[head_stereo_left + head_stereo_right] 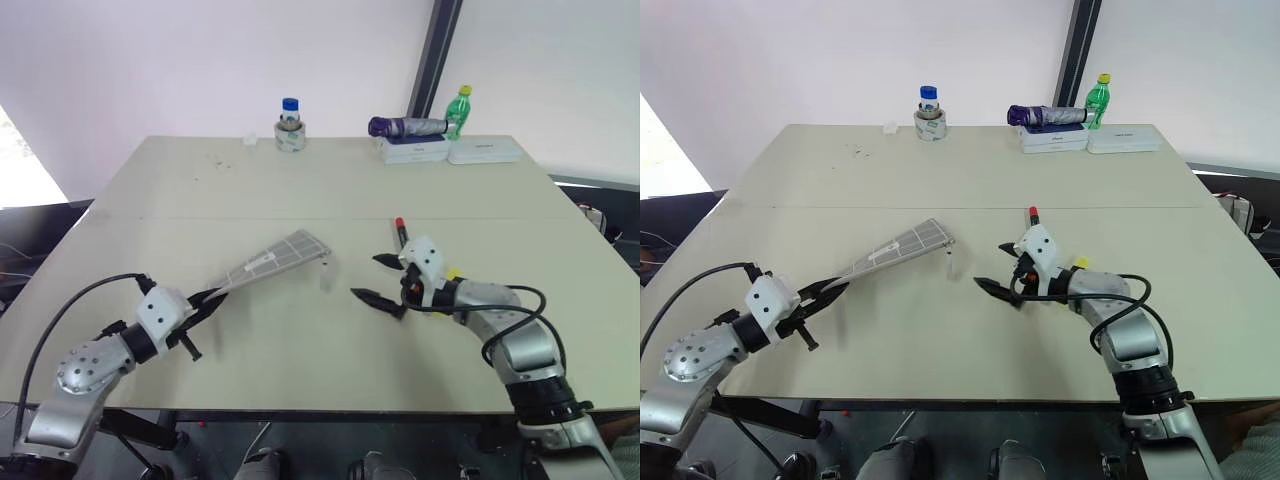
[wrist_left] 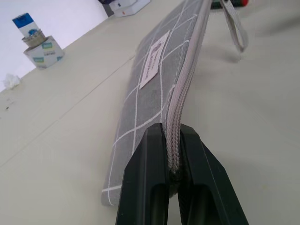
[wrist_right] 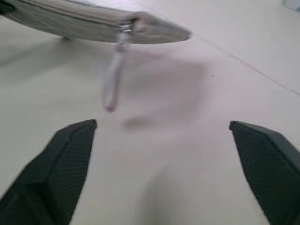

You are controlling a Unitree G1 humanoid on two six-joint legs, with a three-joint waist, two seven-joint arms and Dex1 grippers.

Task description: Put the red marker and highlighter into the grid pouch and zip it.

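Desk (image 1: pixel 120 230): pale, rectangular, with a seam line across its middle

Pouch (image 1: pixel 275 257): grey with white grid and a white label; held off the desk, tilted. Long axis runs from the near-left end up toward the desk's middle, far end highest. Zipper edge is on the right in the left wrist view, and a pale pull strap (image 1: pixel 325 272) hangs from the far end

Left gripper (image 1: pixel 203 302): near the desk's near-left part, fingers (image 2: pixel 145 187) closed on the pouch's near end, clamped on either side of the zipper seam

Right gripper (image 1: pixel 378 278): near the desk's middle, right of the pouch and apart from it, black fingers (image 3: pixel 56 164) spread wide with nothing between them; they point toward the pouch's strap end

Marker (image 1: pixel 399 229): red, lies on the desk just beyond the right gripper, long axis running toward the far edge, red tip at the far end, the rest hidden by the gripper

Highlighter (image 1: pixel 453 274): a small yellow bit shows beside the right wrist; its direction cannot be told

Far edge: small bottle with blue cap (image 1: pixel 290 110) on a tape roll, a purple folded umbrella (image 1: pixel 407 126), a green bottle (image 1: pixel 460 110), two flat white boxes (image 1: pixel 450 150)
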